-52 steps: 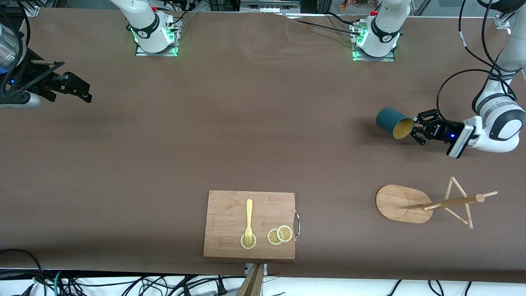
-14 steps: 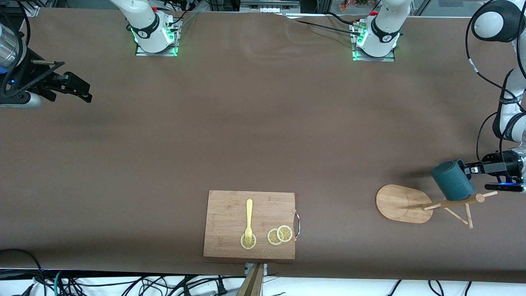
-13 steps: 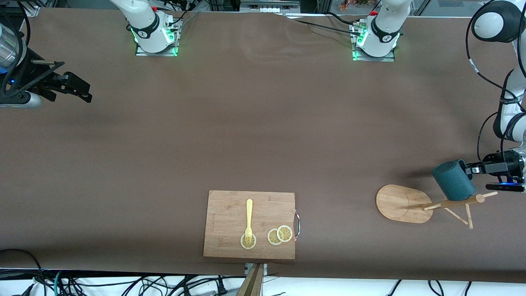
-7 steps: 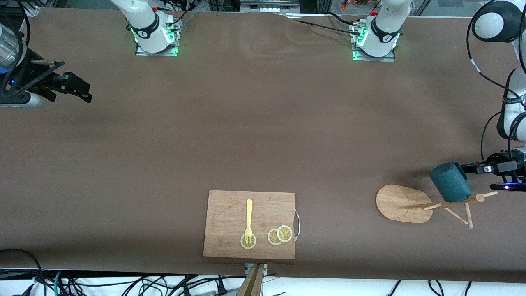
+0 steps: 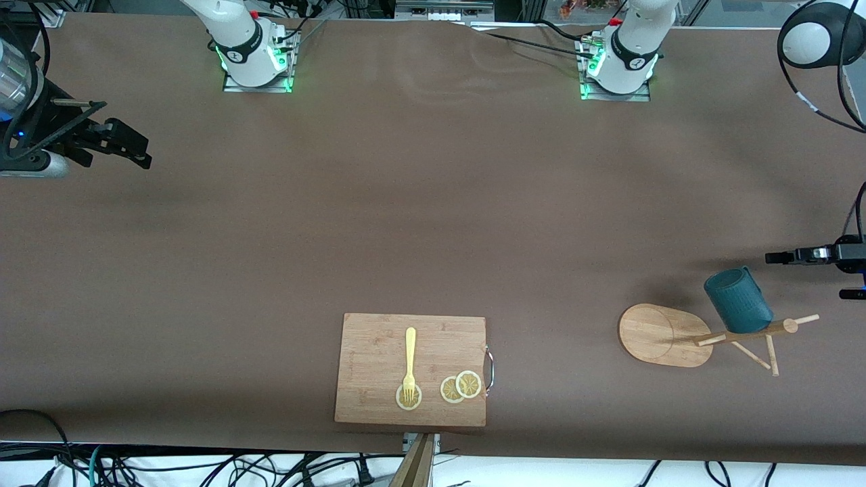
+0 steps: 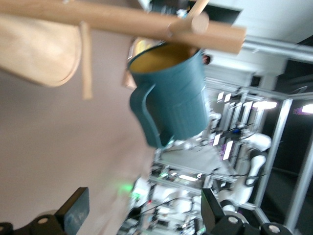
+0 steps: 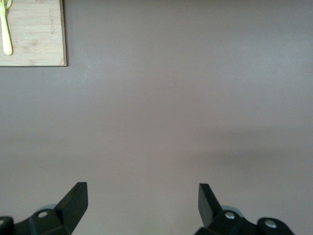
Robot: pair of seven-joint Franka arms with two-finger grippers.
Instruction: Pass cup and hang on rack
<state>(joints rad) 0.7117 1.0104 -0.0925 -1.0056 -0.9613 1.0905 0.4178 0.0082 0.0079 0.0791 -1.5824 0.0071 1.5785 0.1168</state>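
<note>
Brown bench [image 5: 433,223] fills the frame. At lower right, the cup [image 5: 737,310] hangs on the rack [image 5: 666,335]. Just above it, the left claw [image 5: 778,258] is wide open, empty; next it pulls away. At upper left, the right claw [image 5: 145,161] waits, open, empty.

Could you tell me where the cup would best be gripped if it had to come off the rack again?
Probably by the cup's handle, which sticks out clear of the rack's pegs, toward the open left gripper.
</note>
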